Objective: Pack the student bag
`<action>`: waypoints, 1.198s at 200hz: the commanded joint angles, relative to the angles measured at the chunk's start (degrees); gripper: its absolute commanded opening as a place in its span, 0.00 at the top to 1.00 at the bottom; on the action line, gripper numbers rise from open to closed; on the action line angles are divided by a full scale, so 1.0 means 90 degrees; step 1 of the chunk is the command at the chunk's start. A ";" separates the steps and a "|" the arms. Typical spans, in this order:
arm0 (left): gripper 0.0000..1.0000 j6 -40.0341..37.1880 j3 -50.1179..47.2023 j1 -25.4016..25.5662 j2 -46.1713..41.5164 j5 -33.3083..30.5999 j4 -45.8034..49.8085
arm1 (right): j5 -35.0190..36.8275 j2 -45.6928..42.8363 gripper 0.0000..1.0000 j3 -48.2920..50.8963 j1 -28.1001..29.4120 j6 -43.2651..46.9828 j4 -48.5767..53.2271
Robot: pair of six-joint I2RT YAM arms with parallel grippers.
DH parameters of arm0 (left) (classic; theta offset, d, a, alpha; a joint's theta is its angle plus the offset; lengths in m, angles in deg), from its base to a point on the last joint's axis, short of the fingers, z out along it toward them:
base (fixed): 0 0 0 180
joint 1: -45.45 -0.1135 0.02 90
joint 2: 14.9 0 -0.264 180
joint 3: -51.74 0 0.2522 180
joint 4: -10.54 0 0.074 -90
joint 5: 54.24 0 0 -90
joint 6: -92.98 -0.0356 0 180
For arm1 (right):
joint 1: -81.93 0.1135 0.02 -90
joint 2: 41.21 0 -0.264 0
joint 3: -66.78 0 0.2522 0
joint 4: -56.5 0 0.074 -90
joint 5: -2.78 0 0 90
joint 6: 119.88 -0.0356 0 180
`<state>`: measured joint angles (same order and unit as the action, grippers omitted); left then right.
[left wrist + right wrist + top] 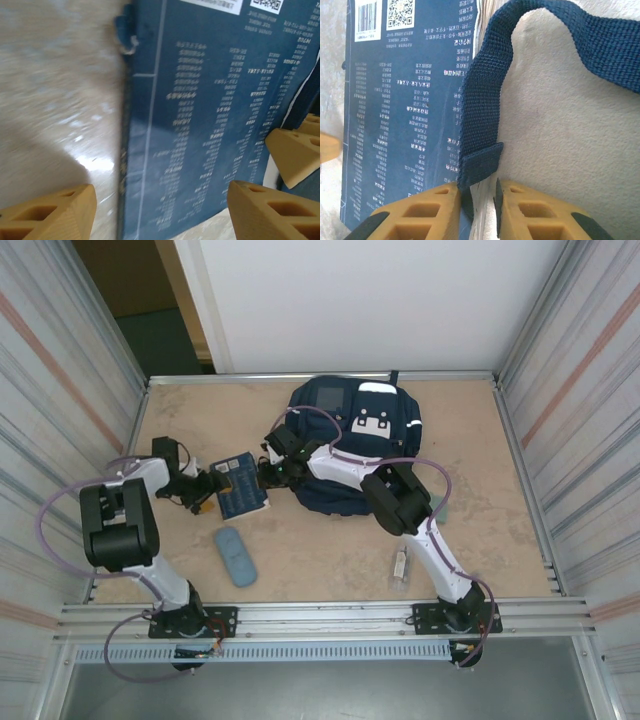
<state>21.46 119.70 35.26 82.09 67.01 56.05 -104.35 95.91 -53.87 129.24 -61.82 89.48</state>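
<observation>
The student bag (350,430) lay at twelve o'clock on the scuffed beige counter (320,570), between ribbed metal walls (60,390). The left gripper (162,192) stood apart over a blue book (210,125). The right gripper (477,186) pinched the bag's strap (480,100).

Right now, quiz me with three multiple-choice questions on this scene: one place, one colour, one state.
1. The book lies: A on the table, left of the student bag; B inside the bag; C by the right wall.
2. The pencil case is: A red; B light blue; C black.
3. The left gripper is: A shut on a strap; B open astride the book's corner; C shut on nothing.
Answers: A, top view shows it beside the bag; B, pale blue against the table; B, its fingers stand wide apart.
</observation>
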 commanded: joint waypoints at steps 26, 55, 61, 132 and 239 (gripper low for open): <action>0.39 0.0014 0.0085 0.0021 0.0463 0.0714 -0.0726 | -0.0428 0.0209 0.80 0.0228 -0.0052 0.0342 0.0375; 0.41 -0.0021 -0.0136 0.0078 0.0271 0.1214 -0.1130 | -0.0748 0.0299 0.80 0.0197 -0.0020 0.0265 0.0374; 0.41 -0.0023 -0.0152 0.0078 0.0238 0.1199 -0.1167 | -0.0757 0.0300 0.80 0.0255 -0.0009 0.0248 0.0299; 0.46 0.0402 -0.0344 0.0078 -0.0829 0.1890 -0.0920 | -0.1199 0.0482 0.79 0.0347 -0.0028 0.0054 0.0078; 0.64 0.1377 -0.0934 0.0776 -0.0833 0.1693 -0.2327 | -0.1610 0.0576 0.78 0.0319 -0.0060 -0.0093 -0.0185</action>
<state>30.21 112.48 36.04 74.48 74.44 40.77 -115.14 96.63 -52.08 126.77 -62.41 86.40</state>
